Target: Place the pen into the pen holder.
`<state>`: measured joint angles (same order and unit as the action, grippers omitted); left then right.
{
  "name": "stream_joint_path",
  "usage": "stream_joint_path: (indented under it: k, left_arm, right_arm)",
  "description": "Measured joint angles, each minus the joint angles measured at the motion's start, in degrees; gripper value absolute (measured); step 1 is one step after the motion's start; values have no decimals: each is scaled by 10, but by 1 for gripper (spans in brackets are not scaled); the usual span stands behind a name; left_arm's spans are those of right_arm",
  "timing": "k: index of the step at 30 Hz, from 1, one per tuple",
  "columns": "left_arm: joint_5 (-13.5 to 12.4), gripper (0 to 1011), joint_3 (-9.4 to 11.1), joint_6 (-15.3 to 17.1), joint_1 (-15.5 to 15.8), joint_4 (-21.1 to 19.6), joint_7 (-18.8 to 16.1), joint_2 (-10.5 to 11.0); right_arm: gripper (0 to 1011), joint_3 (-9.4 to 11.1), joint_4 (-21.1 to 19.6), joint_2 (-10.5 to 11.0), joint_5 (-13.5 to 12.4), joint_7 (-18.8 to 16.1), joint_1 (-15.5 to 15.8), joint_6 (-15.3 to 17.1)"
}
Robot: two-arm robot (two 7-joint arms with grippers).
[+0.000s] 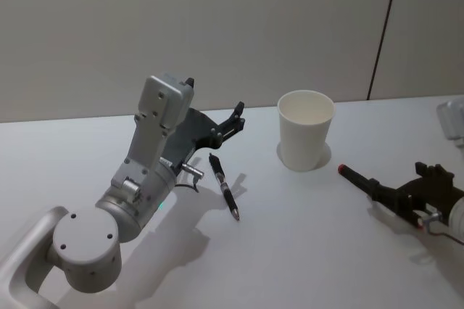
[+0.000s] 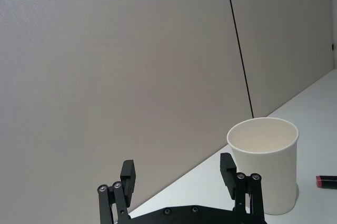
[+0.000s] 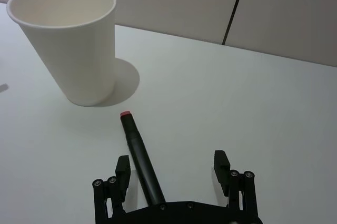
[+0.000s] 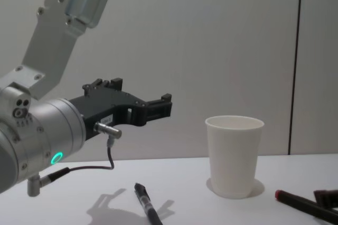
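Left hand: hanging raised off the desk, leaning forward, pointing roughly towards the pen holder.
Left hand state: gaping wide, fingers standing far apart, gripping nothing.
Pen: lying flat on the desk just below the left hand and a little to its right, touching neither finger; pointed end lying nearer the robot, clip end pointing away.
Pen holder: standing upright on the desk, mouth facing up; sitting ahead of the left hand and to its right, well apart from it; sitting ahead of the right hand and to its left.
Right hand: resting low over the desk, pointing towards the pen holder.
Right hand state: spreading wide, both fingers standing well apart.
Red-tipped marker: lying on the desk between the right hand's fingers, sitting closer to one finger; touching it or not, cannot tell. Red end sticking out past the fingertips, reaching near the pen holder's base without touching.
Ring light: glowing green on the left wrist.
Wall: running grey behind the desk, showing one dark seam.
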<state>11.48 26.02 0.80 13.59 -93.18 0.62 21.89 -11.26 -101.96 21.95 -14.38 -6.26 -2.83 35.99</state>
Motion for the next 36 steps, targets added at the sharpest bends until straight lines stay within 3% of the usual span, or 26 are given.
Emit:
stream_joint_path:
  k: [15,36]
  left_arm:
    - [0,1001,0,0,0,0,0,0]
    - [0,1001,0,0,0,0,0,0]
  right_arm:
    - [1001,-18,35,-18,38,-28,-21,6]
    - [1001,-28,53,-27,64,-53,-32,4]
